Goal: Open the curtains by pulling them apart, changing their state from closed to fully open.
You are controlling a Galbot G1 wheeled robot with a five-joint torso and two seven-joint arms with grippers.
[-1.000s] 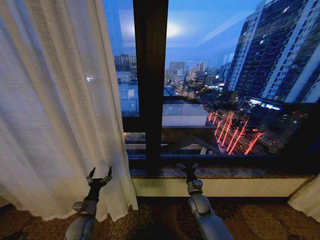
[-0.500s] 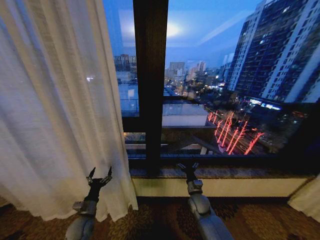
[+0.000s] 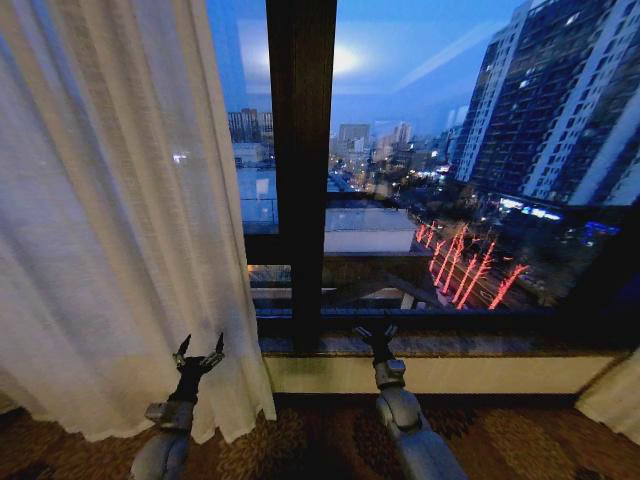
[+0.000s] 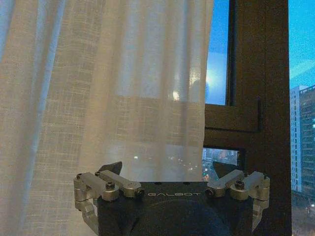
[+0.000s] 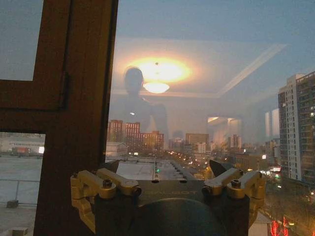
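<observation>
Left end effector (image 3: pixel 199 357) is held low at about 7 o'clock in the head view, fingers spread wide, nothing gripped; it is seen just in front of the sheer white pleated curtain panel (image 3: pixel 110 230), contact not confirmed. In the left wrist view the left end effector (image 4: pixel 167 169) faces that panel (image 4: pixel 108 88) near its inner edge. Right end effector (image 3: pixel 376 338) sits near 6 o'clock, fingers also spread and empty, pointed at the dark window frame post (image 3: pixel 300 170) and the glass. A second sheer panel's hem (image 3: pixel 612 398) is seen at 4 o'clock, already well aside.

Risks, as judged: thin fabric could slip out if pinched shallowly; the left panel could be left partly covering the glass; fingers could snag the weave or strike the cream window sill (image 3: pixel 440 373).
</observation>
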